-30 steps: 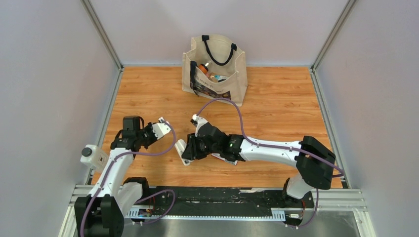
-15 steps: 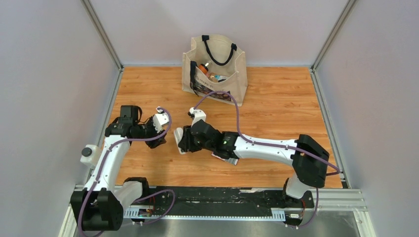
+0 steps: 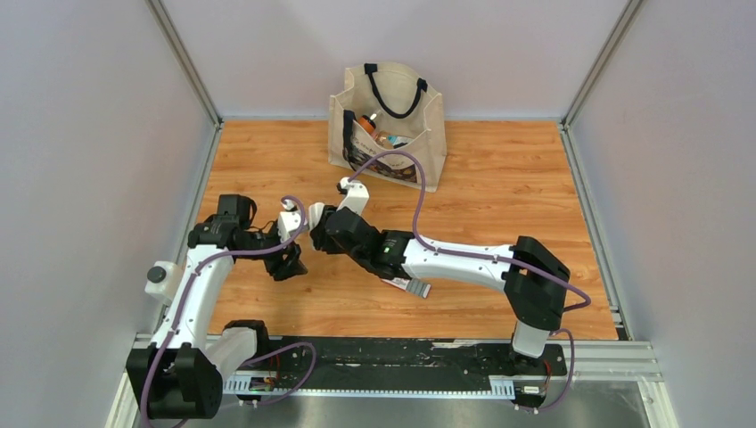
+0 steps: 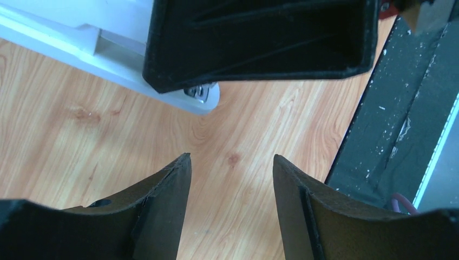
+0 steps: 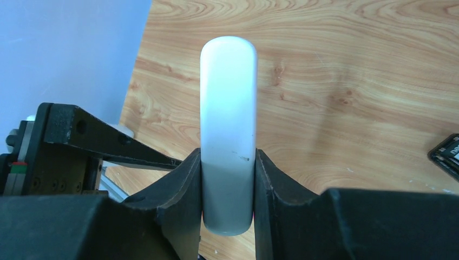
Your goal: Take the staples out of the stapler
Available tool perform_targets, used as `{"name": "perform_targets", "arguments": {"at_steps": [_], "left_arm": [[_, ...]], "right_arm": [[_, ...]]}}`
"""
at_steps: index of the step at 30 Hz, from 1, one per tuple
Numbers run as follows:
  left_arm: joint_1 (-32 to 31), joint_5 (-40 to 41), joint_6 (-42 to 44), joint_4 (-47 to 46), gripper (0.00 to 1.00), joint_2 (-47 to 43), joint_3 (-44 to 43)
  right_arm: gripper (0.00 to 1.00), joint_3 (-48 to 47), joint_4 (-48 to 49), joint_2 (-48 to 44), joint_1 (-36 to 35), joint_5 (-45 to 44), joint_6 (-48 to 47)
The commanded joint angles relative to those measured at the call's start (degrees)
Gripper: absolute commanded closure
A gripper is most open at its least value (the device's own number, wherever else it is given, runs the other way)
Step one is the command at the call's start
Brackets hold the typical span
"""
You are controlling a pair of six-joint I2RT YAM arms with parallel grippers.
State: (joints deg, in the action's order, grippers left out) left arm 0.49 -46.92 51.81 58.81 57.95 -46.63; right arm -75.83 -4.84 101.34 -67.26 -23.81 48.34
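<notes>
My right gripper (image 5: 228, 162) is shut on a white oblong bar (image 5: 228, 103) and holds it off the table, rounded end pointing away. In the top view this gripper (image 3: 318, 220) sits left of centre with the bar (image 3: 315, 212) at its tip. In the left wrist view the bar (image 4: 108, 59) shows a small metal fitting at its end. My left gripper (image 4: 231, 162) is open and empty, just below and beside the bar; in the top view it (image 3: 290, 261) hangs close to the right gripper. No black stapler and no staples show.
A small red-and-white box (image 3: 406, 284) lies on the wooden table (image 3: 499, 196) under the right forearm. A canvas tote bag (image 3: 390, 129) with items stands at the back. Grey walls enclose the sides.
My right gripper has carried the white bar up and to the far left, off the table. My left gripper has swung right and nearer, closing in on the bar.
</notes>
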Motion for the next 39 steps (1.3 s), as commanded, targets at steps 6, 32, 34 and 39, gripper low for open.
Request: {"name": "perform_targets", "arguments": {"at_steps": [6,32,34,39], "left_arm": [[-0.14,-7.49,-6.1,-7.47,0.34,1.45,0.67],[-0.05,1.2,-6.02,-14.24,0.82,-1.44,1.54],[-0.05,2.0,-5.85,-14.95,0.85,-1.96,1.98],[-0.05,4.99,-5.23,-17.41,0.91,-4.34,4.26]], "right_arm": [[1.0,2.27,10.99,-2.55,-1.64,-2.82,10.72],[1.0,9.03,13.72,-6.85,-3.84,6.93,10.55],[1.0,10.96,13.89,-7.64,-3.84,7.55,9.59],[1.0,16.23,13.98,-12.12,-3.93,9.31,7.48]]}}
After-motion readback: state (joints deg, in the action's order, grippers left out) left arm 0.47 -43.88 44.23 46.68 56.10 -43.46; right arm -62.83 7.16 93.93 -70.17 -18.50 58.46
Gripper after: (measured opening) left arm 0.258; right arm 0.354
